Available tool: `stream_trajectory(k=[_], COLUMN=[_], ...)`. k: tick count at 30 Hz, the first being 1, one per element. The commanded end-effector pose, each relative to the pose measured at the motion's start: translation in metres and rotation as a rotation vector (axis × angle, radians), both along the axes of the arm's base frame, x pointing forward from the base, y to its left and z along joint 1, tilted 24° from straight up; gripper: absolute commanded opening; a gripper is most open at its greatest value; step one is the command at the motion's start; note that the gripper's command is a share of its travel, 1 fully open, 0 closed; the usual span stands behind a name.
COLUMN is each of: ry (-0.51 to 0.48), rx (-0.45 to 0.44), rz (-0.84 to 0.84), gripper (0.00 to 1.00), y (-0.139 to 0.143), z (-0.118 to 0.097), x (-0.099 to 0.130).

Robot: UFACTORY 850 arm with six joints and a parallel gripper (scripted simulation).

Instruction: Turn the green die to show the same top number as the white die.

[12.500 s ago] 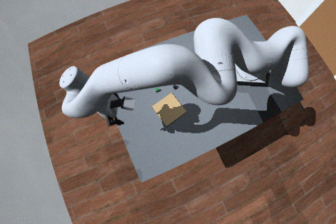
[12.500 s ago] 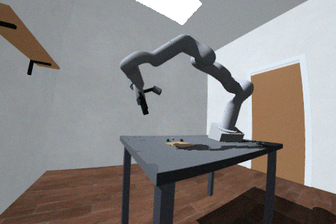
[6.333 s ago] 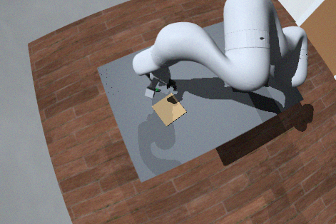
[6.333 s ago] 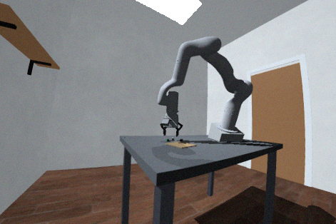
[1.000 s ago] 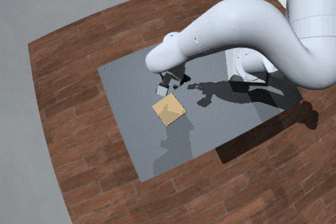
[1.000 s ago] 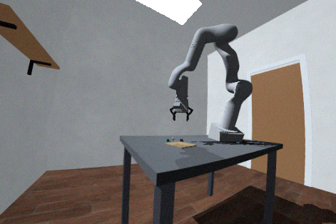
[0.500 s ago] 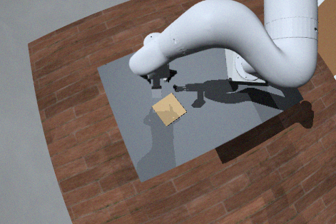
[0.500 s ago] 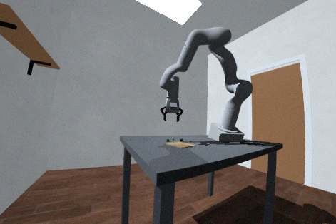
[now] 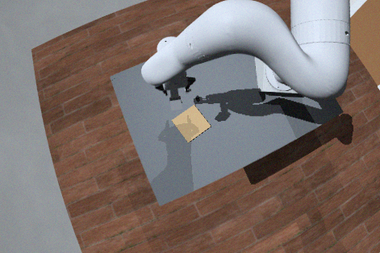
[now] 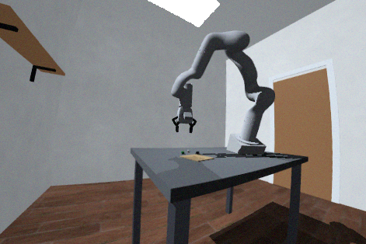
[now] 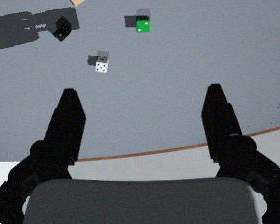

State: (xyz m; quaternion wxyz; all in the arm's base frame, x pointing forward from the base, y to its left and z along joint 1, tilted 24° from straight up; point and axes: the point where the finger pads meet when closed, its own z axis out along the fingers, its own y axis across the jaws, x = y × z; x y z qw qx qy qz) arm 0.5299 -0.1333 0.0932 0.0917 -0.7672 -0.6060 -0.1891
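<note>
The green die (image 11: pixel 143 24) (image 10: pixel 182 151) lies on the grey table top, off the tan mat (image 9: pixel 191 124) (image 10: pixel 196 157) and close to its edge. The white die (image 11: pixel 102 66) (image 10: pixel 188 151) lies near it on the table. A black die (image 11: pixel 62 27) (image 9: pixel 197 98) (image 10: pixel 197 151) lies a little apart from both. My gripper (image 11: pixel 142 100) (image 9: pixel 175 86) (image 10: pixel 183 127) is open and empty, hanging high above the dice. In the top view the arm and gripper hide the green and white dice. The white die's pips can be read in the wrist view.
The grey table (image 9: pixel 229 161) (image 10: pixel 205 175) stands on a wooden floor. The robot base (image 10: pixel 245 148) sits at the table's far side. In the wrist view the table's edge (image 11: pixel 157 151) runs just below the dice, between my fingers.
</note>
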Motion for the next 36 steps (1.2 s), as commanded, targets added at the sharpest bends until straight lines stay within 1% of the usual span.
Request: stream_trajectory(k=[1, 6, 9, 11, 14, 16, 18, 24, 31, 34, 36], ry=[-0.002, -0.005, -0.02, -0.041, -0.09, -0.09, -0.128, -0.183, -0.265, -0.266, -0.311], rx=[-0.001, -0.002, -0.009, -0.019, -0.042, -0.042, -0.06, -0.086, -0.126, -0.127, -0.149], rz=[0.0, 0.006, 0.044, 0.095, 0.214, 0.214, 0.307, 0.442, 0.642, 0.645, 0.756], gripper=[1.0, 1.0, 1.0, 1.0, 1.0, 1.0, 1.0, 1.0, 1.0, 1.0, 1.0], y=[-0.001, -0.001, 0.0, 0.001, 0.003, 0.003, 0.004, 0.006, 0.009, 0.009, 0.011], z=[0.001, 0.0, -0.001, -0.003, -0.007, -0.007, -0.01, -0.014, -0.021, -0.021, -0.025], x=[0.001, 0.001, 0.001, 0.001, 0.002, 0.002, 0.002, 0.003, 0.003, 0.003, 0.004])
